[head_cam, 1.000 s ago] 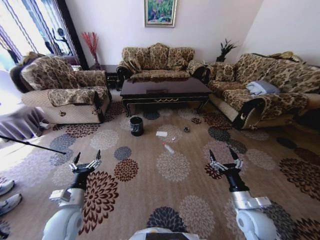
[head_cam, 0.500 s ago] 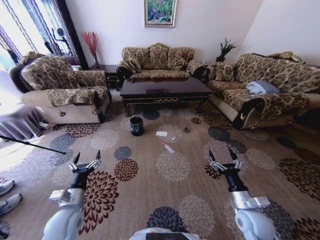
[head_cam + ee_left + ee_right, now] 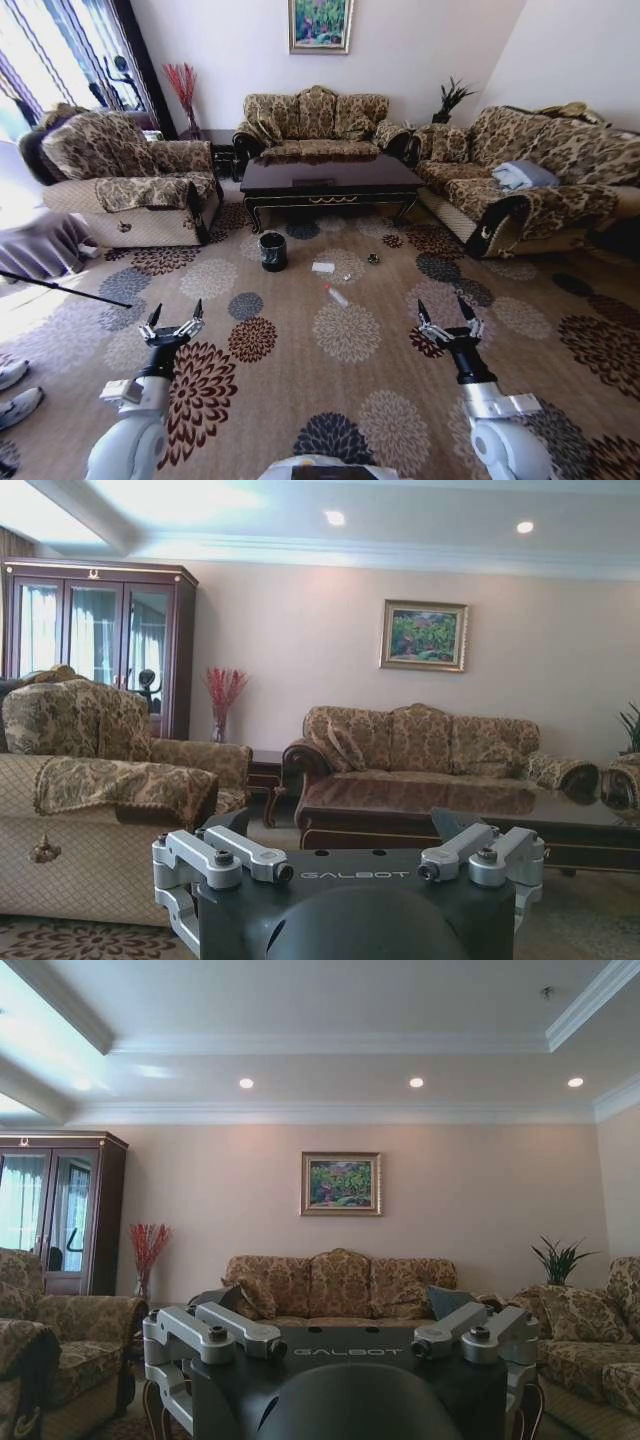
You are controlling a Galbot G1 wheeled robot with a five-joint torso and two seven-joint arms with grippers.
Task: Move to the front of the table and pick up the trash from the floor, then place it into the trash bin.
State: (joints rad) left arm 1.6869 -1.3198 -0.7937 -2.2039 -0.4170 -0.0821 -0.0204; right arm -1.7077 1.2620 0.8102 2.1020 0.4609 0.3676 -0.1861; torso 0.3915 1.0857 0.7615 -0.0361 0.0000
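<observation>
Nothing moved; left gripper (image 3: 172, 318) and right gripper (image 3: 447, 316) spread, seemingly empty, above open floor (image 3: 345, 380).

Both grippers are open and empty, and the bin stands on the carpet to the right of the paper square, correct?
Not quite. In the head view the bin stands to the left of the paper square, on the carpet. The rest holds: left gripper and right gripper are open and empty.

Table (image 3: 330, 180) stands ahead, sofa (image 3: 317, 125) behind it. Trash bin (image 3: 273, 251) on floor (image 3: 350, 380) before table's left end; paper (image 3: 323, 267), bottle (image 3: 337, 296), wrapper (image 3: 373, 259) lie right of the bin
</observation>
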